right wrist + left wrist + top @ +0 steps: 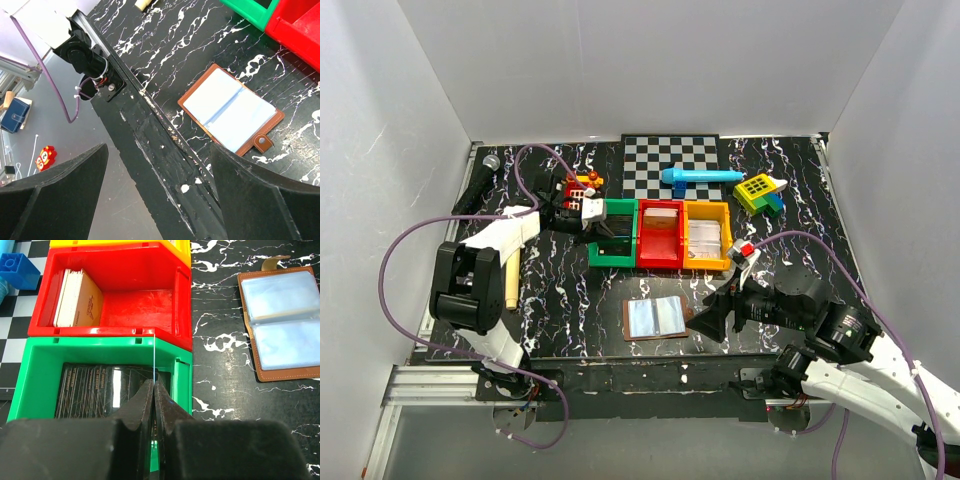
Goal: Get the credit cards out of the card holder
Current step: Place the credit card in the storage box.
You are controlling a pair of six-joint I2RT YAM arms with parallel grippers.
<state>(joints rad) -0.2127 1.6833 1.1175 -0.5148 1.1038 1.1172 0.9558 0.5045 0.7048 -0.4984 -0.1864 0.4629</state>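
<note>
Three bins (660, 265) stood behind your opened card holder (655, 318), your left gripper (154, 390) pressed together over the green bin (20, 385), your right gripper (157, 152) spread wide near the holder.

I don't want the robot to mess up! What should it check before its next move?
1. Brown leather card holder lying open on the black marbled table: ok.
2. Cards left in its pale pockets: cannot tell.
3. Right end effector open: ok.
4. Card holder within its grasp: not ok, it lies ahead.
5. Left end effector shut over the green plastic bin: ok.
</note>
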